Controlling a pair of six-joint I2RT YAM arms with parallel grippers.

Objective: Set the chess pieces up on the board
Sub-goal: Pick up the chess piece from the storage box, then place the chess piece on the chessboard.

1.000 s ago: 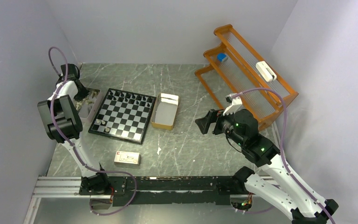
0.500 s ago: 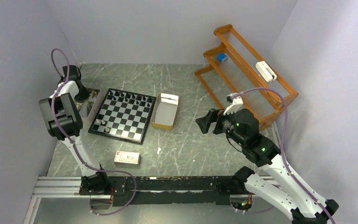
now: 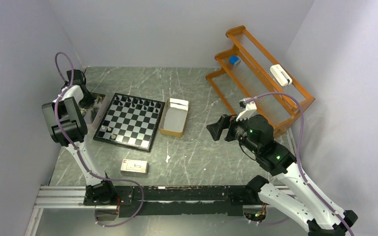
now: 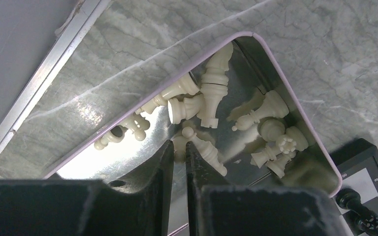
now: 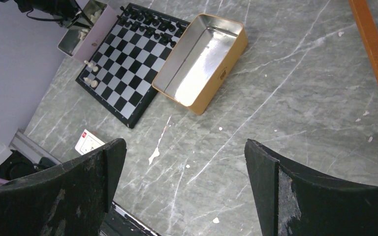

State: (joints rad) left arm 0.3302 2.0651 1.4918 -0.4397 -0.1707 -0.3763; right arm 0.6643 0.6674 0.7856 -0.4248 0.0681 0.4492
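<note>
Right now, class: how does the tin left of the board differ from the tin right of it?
The left tin holds pale chess pieces; the right tin is empty. The left tin has a pinkish rim; the right tin is tan outside. Both have shiny metal insides.

Soft, even light; bright glare off tin (image 4: 103,164) floor.

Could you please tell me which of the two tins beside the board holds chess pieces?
The pink-rimmed tin under the left gripper, holding pale pieces; the tan tin right of the board is empty.
</note>
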